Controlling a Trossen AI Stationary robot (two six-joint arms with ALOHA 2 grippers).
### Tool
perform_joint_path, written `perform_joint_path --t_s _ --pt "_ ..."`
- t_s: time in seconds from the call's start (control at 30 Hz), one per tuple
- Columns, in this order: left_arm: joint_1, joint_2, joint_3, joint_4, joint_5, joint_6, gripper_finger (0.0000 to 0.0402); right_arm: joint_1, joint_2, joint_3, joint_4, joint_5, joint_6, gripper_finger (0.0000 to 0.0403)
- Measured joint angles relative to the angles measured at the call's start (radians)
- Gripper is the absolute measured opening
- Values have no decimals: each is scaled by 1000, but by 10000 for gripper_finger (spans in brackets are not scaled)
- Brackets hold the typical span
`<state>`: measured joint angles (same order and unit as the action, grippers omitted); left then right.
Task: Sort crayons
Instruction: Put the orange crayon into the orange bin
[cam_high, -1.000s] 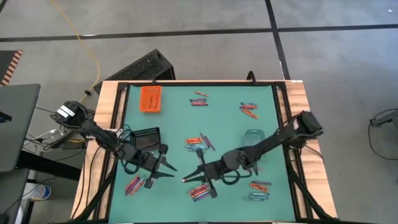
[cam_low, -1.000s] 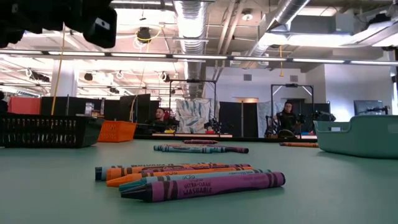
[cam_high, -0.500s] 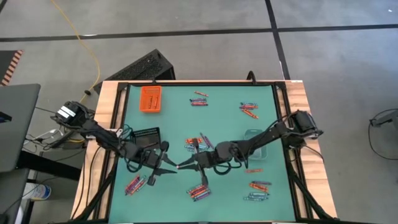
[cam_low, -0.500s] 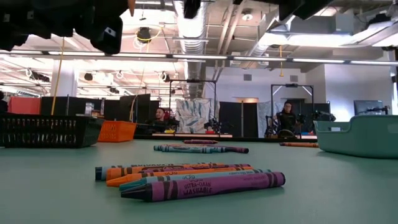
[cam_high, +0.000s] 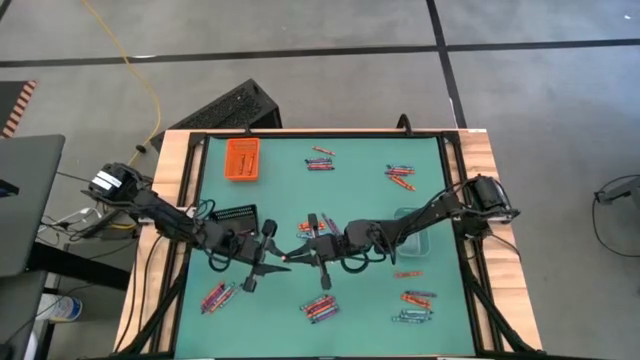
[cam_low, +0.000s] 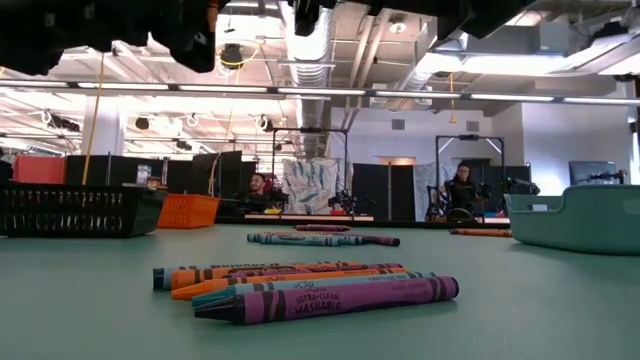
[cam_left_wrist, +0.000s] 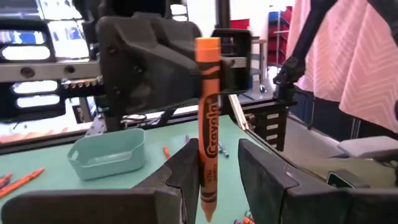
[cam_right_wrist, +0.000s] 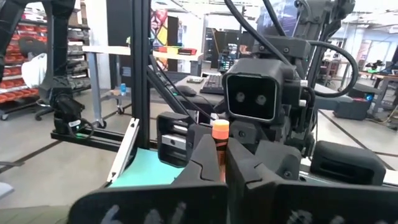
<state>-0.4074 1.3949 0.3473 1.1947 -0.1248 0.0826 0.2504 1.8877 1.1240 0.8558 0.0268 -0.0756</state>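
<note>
Barely begun: right claw pinches 1 orange crayon between left claw's parted fingers; crayons litter the worktop

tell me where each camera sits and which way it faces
High view: above the table, looking straight down; shows both dark arms, left claw meeting right claw mid-table.
Low view: at table-top height, looking level across a pile of thin wax crayons into the room; arm parts hang overhead.
Left wrist view: on the left arm, facing the right arm, with a thin orange wax crayon upright between its fingers.
Right wrist view: on the right arm, facing the left arm.
Shared: both wrist views show that orange crayon.
</note>
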Motion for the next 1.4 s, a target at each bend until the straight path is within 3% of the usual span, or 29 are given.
perform_joint_path --t_s 0.13,0.3,0.57,0.67,0.77,0.83,0.93,1.0,1.1,1.23,1.3,1.4 --pt "-1 0 0 -23 -12 4 75 0 0 0 -2 0 -1 4" --pt "3 0 0 -46 -14 2 17 0 0 0 -25 -2 -12 7" --pt "4 -13 0 -75 -87 4 16 -5 -6 0 -81 11 -59 73" --pt "16 -56 0 -138 -145 17 16 -5 -60 0 -214 56 -114 108" --pt "47 -164 0 -273 -213 15 16 -5 -158 1 -487 123 -165 136" --pt "90 -267 0 -428 -313 6 16 -5 -208 2 -690 152 -125 148" --pt "228 -428 0 -709 -513 -32 15 -3 -249 1 -915 156 9 157" --pt "385 -527 0 -875 -548 -100 15 6 -253 1 -1007 156 81 159" --pt "687 -626 16 -1051 -395 -213 15 30 -222 0 -1060 158 126 157" --pt "1064 -601 130 -1355 -113 -372 15 62 -158 0 -1031 158 102 152" --pt "1193 -545 180 -1448 8 -435 15 73 -127 0 -1012 158 74 149" --pt "1299 -452 235 -1503 111 -464 15 77 -88 0 -986 158 46 143"
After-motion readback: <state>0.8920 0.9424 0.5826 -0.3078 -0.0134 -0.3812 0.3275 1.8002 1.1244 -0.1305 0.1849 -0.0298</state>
